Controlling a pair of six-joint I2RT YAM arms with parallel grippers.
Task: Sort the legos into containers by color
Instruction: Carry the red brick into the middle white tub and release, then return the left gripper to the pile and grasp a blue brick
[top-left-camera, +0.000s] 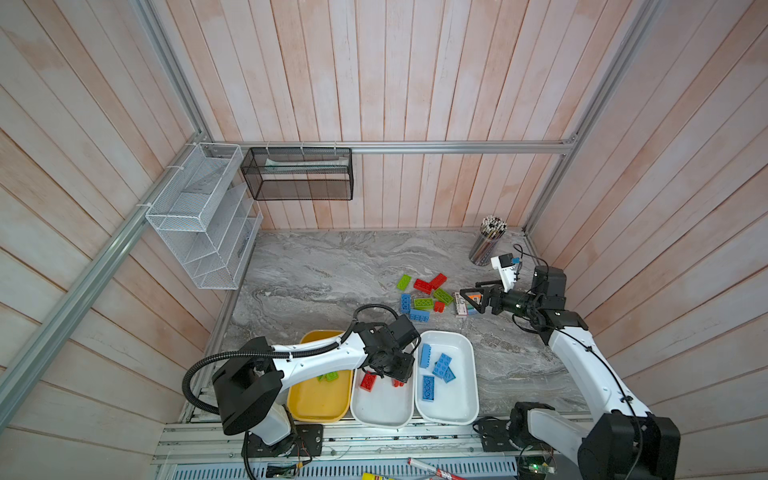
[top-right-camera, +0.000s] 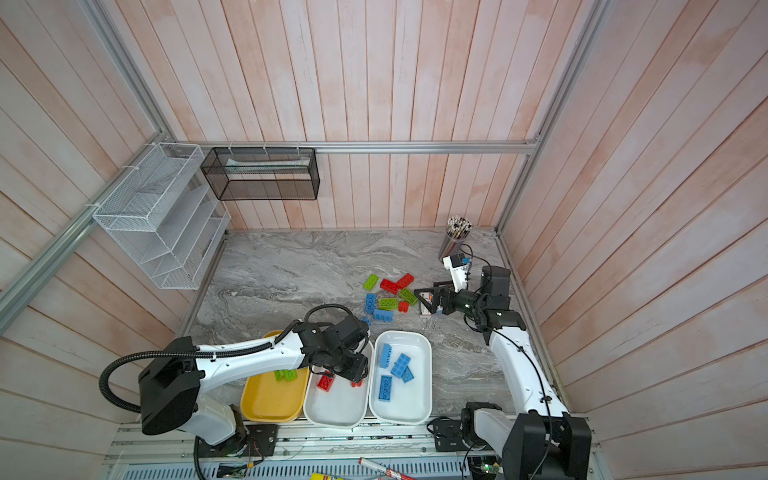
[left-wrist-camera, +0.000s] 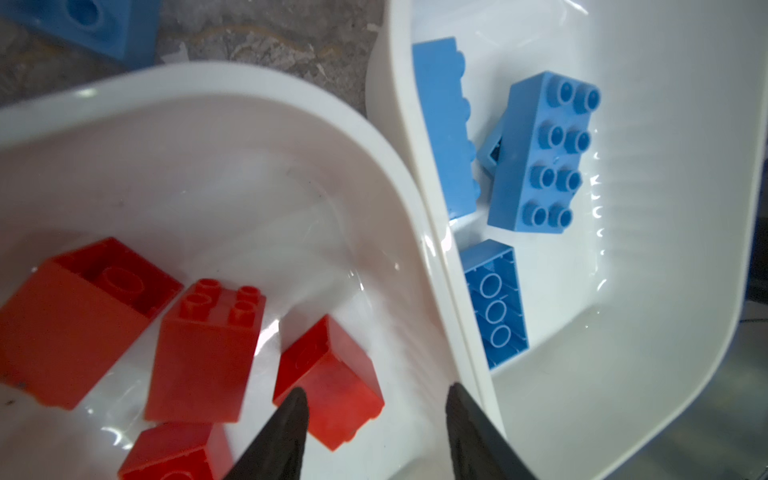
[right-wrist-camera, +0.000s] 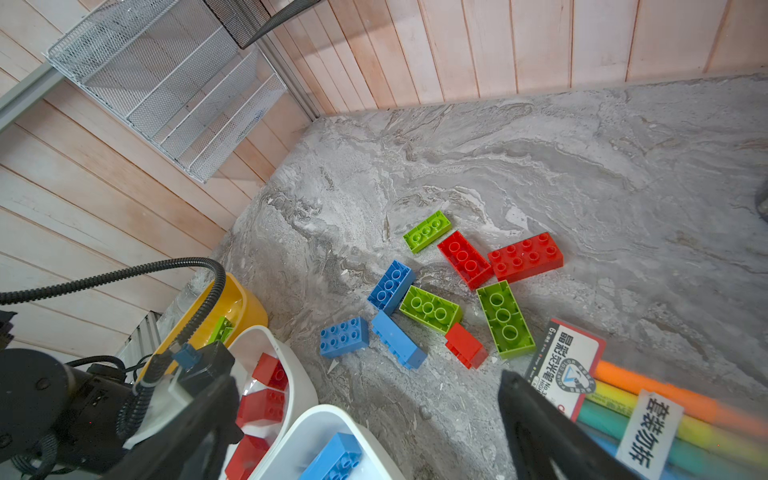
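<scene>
The left tool (left-wrist-camera: 376, 390), spread and holding nothing, hangs over the middle tray (left-wrist-camera: 208, 145) — lift straight up, bump no red bricks (left-wrist-camera: 205, 349), then reach the loose bricks (top-left-camera: 423, 303) at 1 o'clock.

pale pinkish wooden plank walls (top-left-camera: 415, 83) close the space in on three sides. a silver aluminium frame rail (top-left-camera: 457, 146) runs across the back wall. in both top views a white wire mesh tiered basket (top-left-camera: 199, 216) hangs on the left-hand wall, and a black mesh box basket (top-left-camera: 299, 174) hangs from the rail just beside it. the grey marbled stone worktop (top-left-camera: 324, 270) carries a mesh cup of pencils (top-left-camera: 486, 245) in its far right corner. the light is soft and even.
</scene>
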